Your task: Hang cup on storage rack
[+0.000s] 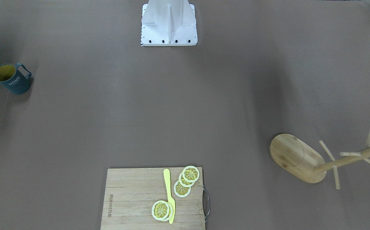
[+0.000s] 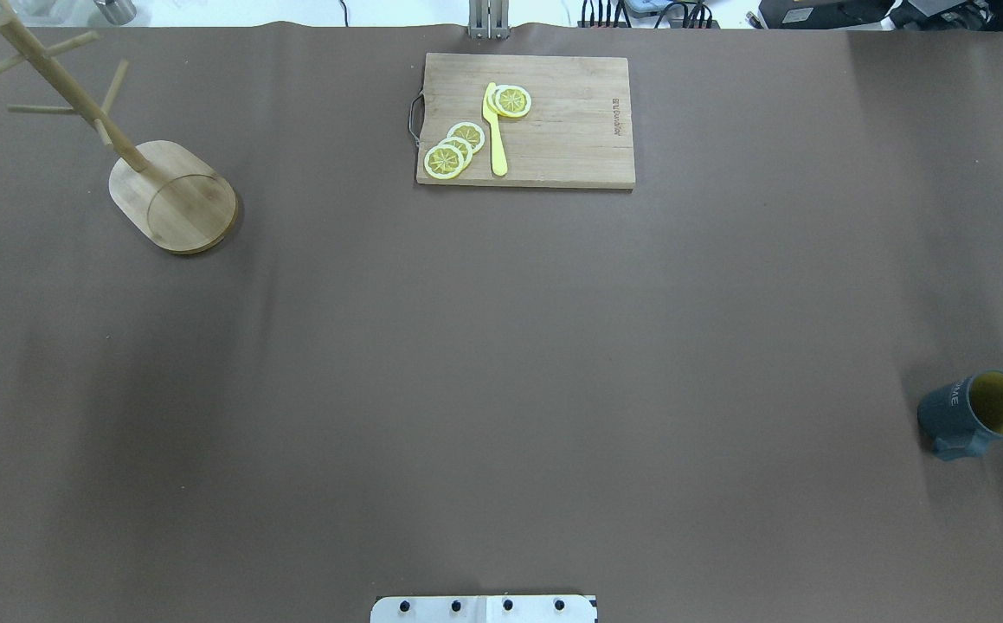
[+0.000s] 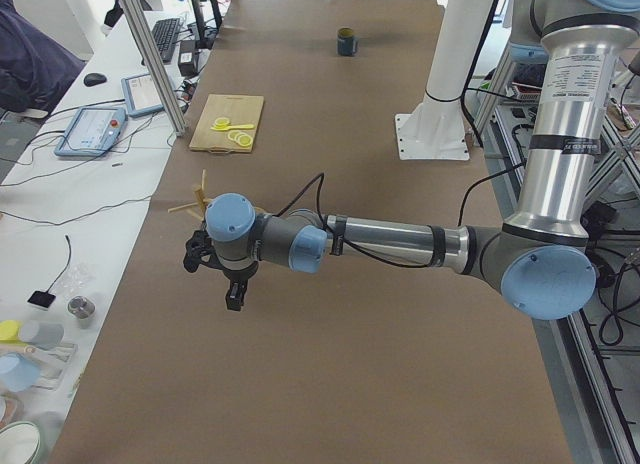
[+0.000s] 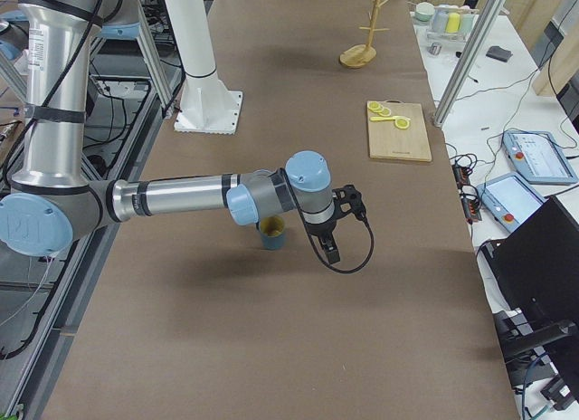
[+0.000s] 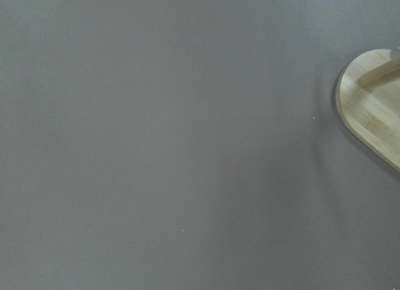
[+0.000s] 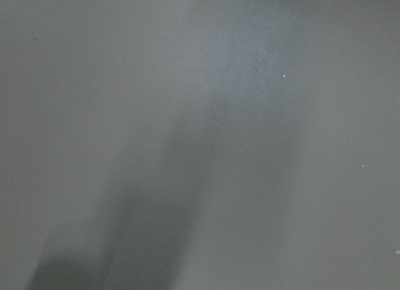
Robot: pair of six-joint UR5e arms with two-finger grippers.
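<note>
The left arm's forearm stretches level over the table, wrist bent so the left gripper points down above the brown mat; it holds nothing, though the pictures do not settle how far its fingers are parted. The right arm reaches out the same way, the right gripper hanging downward, and its opening cannot be told either.

In the overhead view the cup stands upright at 4 o'clock on the table, well apart from the storage rack at 10 o'clock. The front view shows white "HOME" on the cup's side. The cutting board at 12 o'clock carries lemon slices, a yellow knife and an edge mark too small to read.
</note>
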